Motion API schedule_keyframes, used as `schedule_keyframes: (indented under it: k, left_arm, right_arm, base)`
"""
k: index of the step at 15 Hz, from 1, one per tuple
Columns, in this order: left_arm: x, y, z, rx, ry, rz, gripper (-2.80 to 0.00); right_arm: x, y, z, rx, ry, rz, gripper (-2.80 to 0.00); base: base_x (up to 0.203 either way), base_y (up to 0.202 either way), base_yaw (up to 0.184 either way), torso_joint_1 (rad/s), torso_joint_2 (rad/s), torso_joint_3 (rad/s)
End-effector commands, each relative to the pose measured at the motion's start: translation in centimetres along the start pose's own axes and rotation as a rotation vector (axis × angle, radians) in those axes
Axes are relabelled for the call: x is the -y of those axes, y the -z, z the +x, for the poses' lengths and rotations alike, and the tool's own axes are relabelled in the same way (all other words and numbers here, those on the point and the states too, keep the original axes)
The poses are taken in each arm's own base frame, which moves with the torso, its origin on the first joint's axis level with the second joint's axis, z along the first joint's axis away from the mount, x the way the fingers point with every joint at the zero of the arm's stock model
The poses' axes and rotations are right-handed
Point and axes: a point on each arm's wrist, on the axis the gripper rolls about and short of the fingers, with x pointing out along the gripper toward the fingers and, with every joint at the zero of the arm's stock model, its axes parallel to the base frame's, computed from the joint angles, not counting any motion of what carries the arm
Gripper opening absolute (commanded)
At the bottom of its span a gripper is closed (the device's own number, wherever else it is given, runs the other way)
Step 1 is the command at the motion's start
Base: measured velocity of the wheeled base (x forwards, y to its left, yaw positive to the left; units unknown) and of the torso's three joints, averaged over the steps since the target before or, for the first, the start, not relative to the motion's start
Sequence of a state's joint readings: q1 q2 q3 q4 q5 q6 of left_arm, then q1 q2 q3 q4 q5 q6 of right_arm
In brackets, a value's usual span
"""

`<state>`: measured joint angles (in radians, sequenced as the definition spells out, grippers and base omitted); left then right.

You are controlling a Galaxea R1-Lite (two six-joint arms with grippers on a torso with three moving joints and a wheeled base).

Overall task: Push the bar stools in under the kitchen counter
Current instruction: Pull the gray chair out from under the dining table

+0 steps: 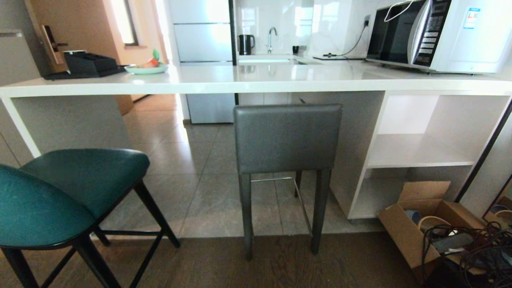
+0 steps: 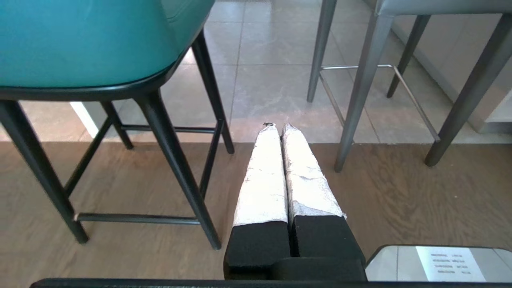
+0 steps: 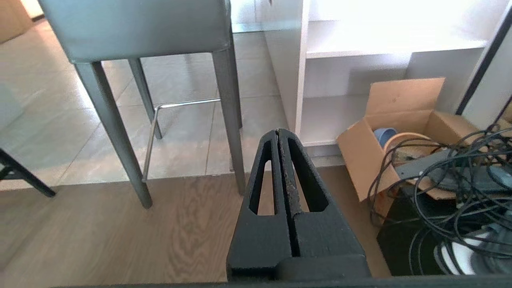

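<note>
Teal stool (image 1: 60,196) stands near-left, apparently clear of the counter (image 1: 256,78); grey stool (image 1: 287,138) sits further in. Left gripper (image 2: 275,126) and right gripper (image 3: 278,131), both closed and empty, should push low and squarely.

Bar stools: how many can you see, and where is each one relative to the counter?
2. The teal stool stands at the left, out in front of the counter. The grey stool is at the centre, close against the counter's edge.
</note>
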<state>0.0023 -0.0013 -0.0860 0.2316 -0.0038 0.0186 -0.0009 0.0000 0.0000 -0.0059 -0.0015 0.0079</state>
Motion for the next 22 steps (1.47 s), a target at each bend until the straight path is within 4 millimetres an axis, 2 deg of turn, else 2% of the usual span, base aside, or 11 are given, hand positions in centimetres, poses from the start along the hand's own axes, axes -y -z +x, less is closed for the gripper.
schedule_keyframes:
  k: [1,22]
  left_arm:
    - [0.00,0.02,0.00,-0.001,0.000,0.001,-2.80]
    - [-0.01,0.03,0.01,-0.002,-0.014,0.002,-2.80]
  right_arm:
    - [0.00,0.12,0.05,-0.005,0.000,-0.001,-2.80]
    - [0.00,0.11,0.05,-0.004,-0.001,-0.002,-2.80]
  base:
    - [0.000,0.000,0.000,0.000,0.00,0.000]
    - [0.000,0.000,0.000,0.000,0.00,0.000]
